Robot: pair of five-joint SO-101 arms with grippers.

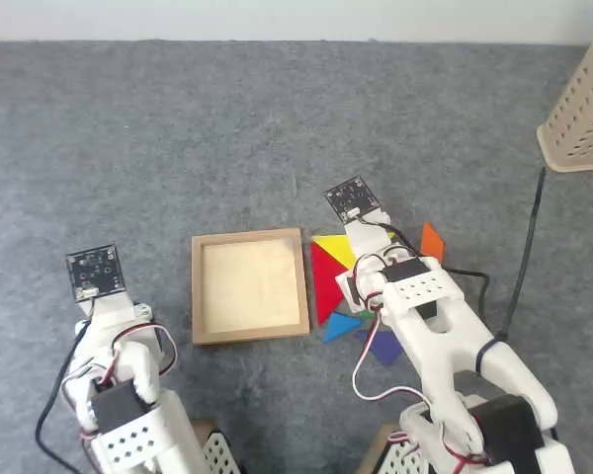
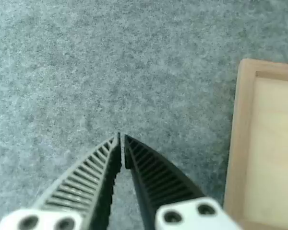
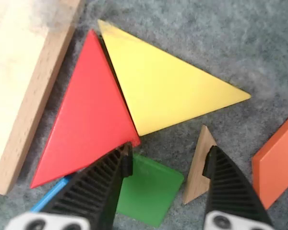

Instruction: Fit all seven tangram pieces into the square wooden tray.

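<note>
The square wooden tray lies on the grey carpet with nothing inside it. Right of it are the pieces: a yellow triangle edge to edge with a red triangle, a green square, a small wood-coloured triangle, an orange piece, a blue piece and a purple piece. My right gripper hangs open over the green square, one fingertip at the red triangle's corner, the other by the wood-coloured triangle. My left gripper is shut and empty over bare carpet, left of the tray's rim.
A perforated beige basket stands at the far right edge. A black cable runs down the carpet from it toward the right arm's base. Open carpet stretches behind and left of the tray.
</note>
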